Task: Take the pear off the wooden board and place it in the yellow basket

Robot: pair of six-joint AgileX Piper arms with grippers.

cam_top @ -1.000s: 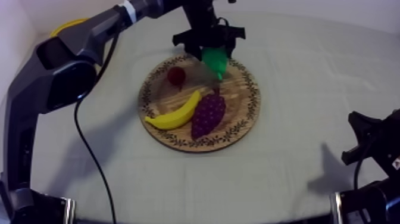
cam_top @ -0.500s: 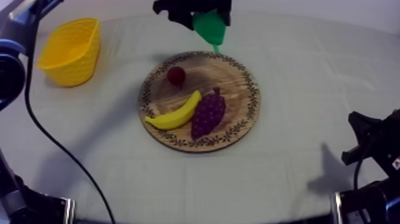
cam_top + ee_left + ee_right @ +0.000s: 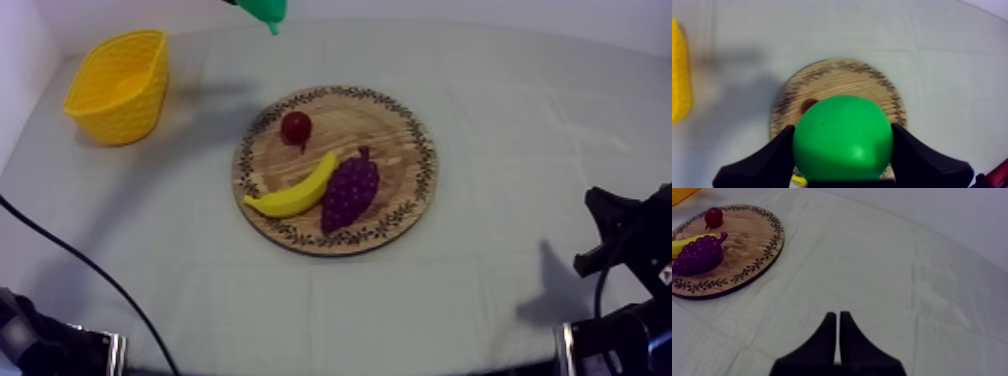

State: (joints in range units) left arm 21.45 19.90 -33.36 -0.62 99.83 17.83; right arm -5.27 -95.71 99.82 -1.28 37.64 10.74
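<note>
**Pear lifted clear of the board, transfer to the basket pending**

The pear (image 3: 264, 10) hangs in the air beyond the far side of the wooden board (image 3: 420, 150). A second ago it was just over the far rim of the board, and half a second ago it was already higher. In the left wrist view the left gripper (image 3: 843, 150) has its two black fingers (image 3: 772, 160) closed round the pear's green body, one on each flank. The board lies below it and the yellow basket (image 3: 115, 90) is off to one side. The banana (image 3: 295, 190), the bunch of grapes (image 3: 350, 192) and the small red fruit (image 3: 296, 127) lie on the board as they did a second ago. The right gripper (image 3: 837, 319) sits low over the bare desk (image 3: 520, 130), its fingers pressed together into a narrow wedge on nothing. The pick-up appears complete. What remains, by this reading, is a sideways carry until the pear is over the basket's open mouth, then a descent and release. The pear's rounded sides could let it slip on the way.
</note>
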